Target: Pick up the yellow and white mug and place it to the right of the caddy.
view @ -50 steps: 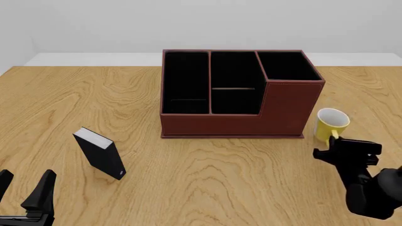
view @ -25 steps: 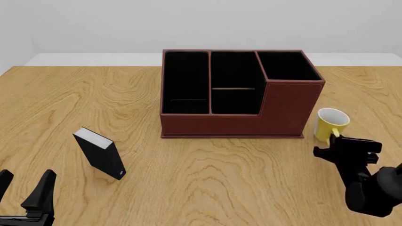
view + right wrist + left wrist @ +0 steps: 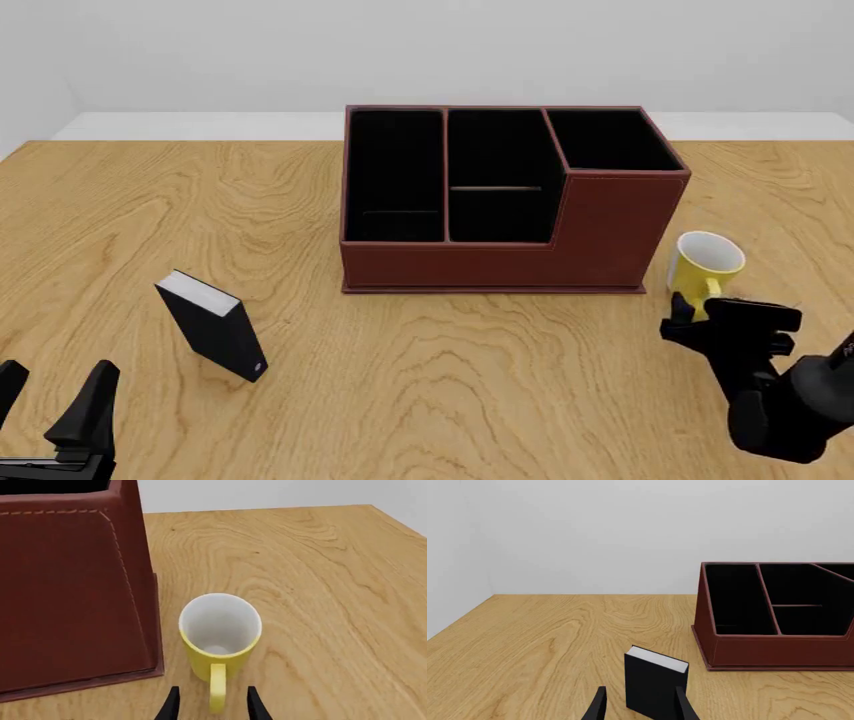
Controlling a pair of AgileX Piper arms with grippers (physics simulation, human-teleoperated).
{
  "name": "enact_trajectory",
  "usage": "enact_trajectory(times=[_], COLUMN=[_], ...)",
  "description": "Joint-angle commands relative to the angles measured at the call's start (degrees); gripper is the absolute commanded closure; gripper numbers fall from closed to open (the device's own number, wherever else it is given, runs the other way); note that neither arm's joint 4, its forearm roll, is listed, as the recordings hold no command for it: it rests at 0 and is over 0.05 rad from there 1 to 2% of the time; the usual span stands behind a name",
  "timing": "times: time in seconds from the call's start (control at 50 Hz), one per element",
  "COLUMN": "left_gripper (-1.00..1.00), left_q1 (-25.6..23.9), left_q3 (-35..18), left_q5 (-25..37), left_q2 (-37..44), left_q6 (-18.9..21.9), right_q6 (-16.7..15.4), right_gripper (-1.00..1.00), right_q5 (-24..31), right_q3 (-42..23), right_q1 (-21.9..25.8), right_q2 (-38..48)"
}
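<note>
Mug stood upright on the wooden worktop just beside the right end of the caddy, its yellow wall and white rim facing up and its loop handle turned toward the near edge. The right wrist view showed the mug apart from the caddy's red-brown wall, a thin strip of bare wood between them, with nothing inside the white bowl. The right pincer sat low on the near side of the mug, its two dark fingers spread with a gap between them and gripping nothing; in the right wrist view the handle lay in line with that gap, and whether the tips touched it could not be told. The caddy rested square in the middle of the worktop, four black-lined compartments open on top and a taller section at its right near corner. Off to the left, well apart from both, a small black box with a pale top edge stood tilted on end. The left pincer waited at the near left corner, fingers parted and empty, and its wrist camera looked past them at the box with the caddy beyond.
</note>
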Motion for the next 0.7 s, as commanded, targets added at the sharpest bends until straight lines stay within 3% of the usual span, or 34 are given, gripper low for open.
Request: enact_trajectory(times=[0.02,0.7], left_gripper=[-1.00,-1.00], left_q1=[0.00,0.00], left_q3=[0.00,0.00], left_q5=[0.00,0.00], left_q2=[0.00,0.00], left_q6=[0.00,0.00], right_q6=[-0.16,-2.43], right_gripper=[-1.00,-1.00], right_q5=[0.00,0.06], right_q3=[0.72,9.21], right_q1=[-0.29,1.32], right_q2=[-0.62,-12.10])
